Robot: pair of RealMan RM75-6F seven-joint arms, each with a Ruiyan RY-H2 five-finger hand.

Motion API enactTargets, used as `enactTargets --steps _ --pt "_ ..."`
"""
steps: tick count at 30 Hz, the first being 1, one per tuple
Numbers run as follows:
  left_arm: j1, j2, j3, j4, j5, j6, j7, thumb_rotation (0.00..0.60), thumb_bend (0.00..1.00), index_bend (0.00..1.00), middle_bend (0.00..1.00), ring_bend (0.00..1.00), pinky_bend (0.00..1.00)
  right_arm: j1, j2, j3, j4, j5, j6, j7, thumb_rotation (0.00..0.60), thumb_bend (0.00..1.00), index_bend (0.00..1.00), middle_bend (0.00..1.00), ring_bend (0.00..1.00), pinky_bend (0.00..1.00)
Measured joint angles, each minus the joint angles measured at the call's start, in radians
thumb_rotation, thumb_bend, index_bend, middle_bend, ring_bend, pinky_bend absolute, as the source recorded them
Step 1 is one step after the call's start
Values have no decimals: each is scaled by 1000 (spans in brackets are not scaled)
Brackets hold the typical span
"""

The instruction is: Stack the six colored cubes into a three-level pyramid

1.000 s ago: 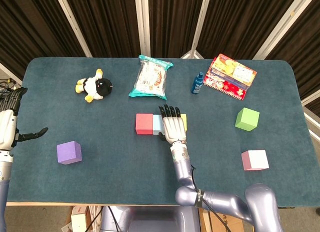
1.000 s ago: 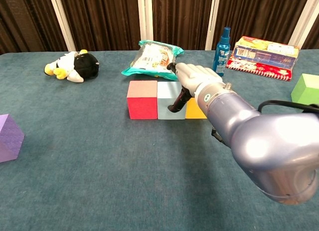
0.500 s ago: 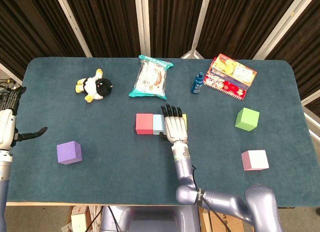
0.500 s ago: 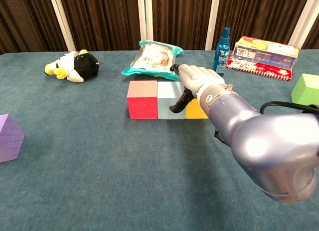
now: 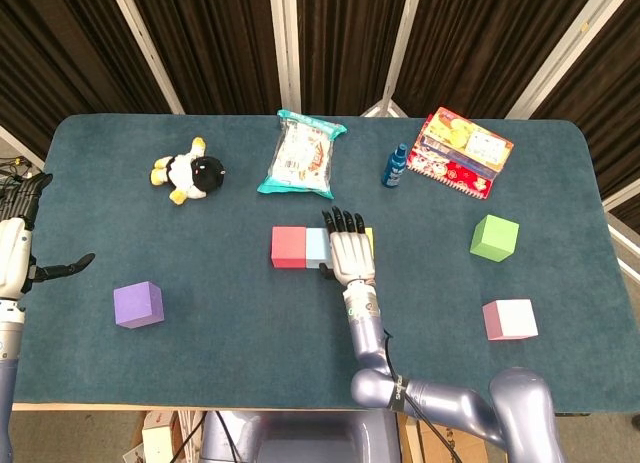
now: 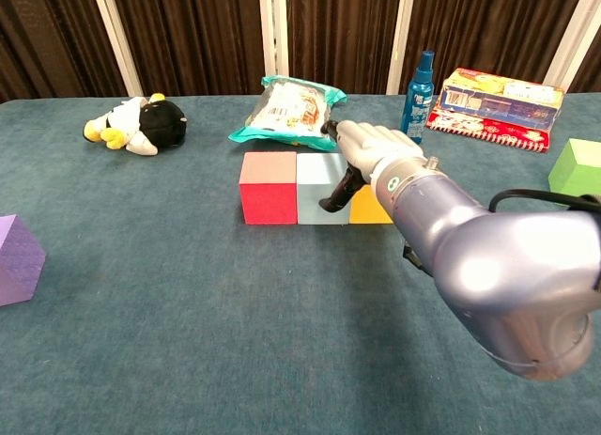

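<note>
On the blue table [image 5: 200, 353], the right hand [image 5: 349, 251] lies flat over the yellow cube [image 6: 370, 208], fingers [image 5: 341, 222] extended; it seems to rest there rather than grip. The left hand [image 5: 22, 245] hovers empty, fingers apart, at the table's left edge. Red cube [image 5: 288, 246], light-blue cube [image 6: 321, 189] and yellow one form a touching row; purple [image 5: 138, 304], green [image 5: 494, 237] and pink [image 5: 510, 319] cubes sit well apart.

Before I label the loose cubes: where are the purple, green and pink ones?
purple cube [image 5: 138, 304], head view, top face.
green cube [image 5: 495, 237], head view, top face.
pink cube [image 5: 510, 319], head view, top face.
</note>
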Motion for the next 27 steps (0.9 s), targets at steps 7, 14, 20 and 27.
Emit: enactTargets --steps 7,14,20,27 --pt "1 1 0 -2 3 2 0 600 123 0 20 0 42 -1 -2 3 -2 3 1 -4 600 308 0 0 0 0" --pt "1 1 -1 -1 2 1 -1 600 122 0 20 0 42 0 -4 8 0 9 -1 -11 600 308 0 0 0 0" --pt "1 0 -1 0 1 0 -1 600 123 0 20 0 42 2 -6 13 7 14 -5 -13 600 308 0 0 0 0" --pt "0 -1 -1 1 0 0 1 600 122 0 20 0 42 2 -6 15 8 18 -6 -17 600 308 0 0 0 0"
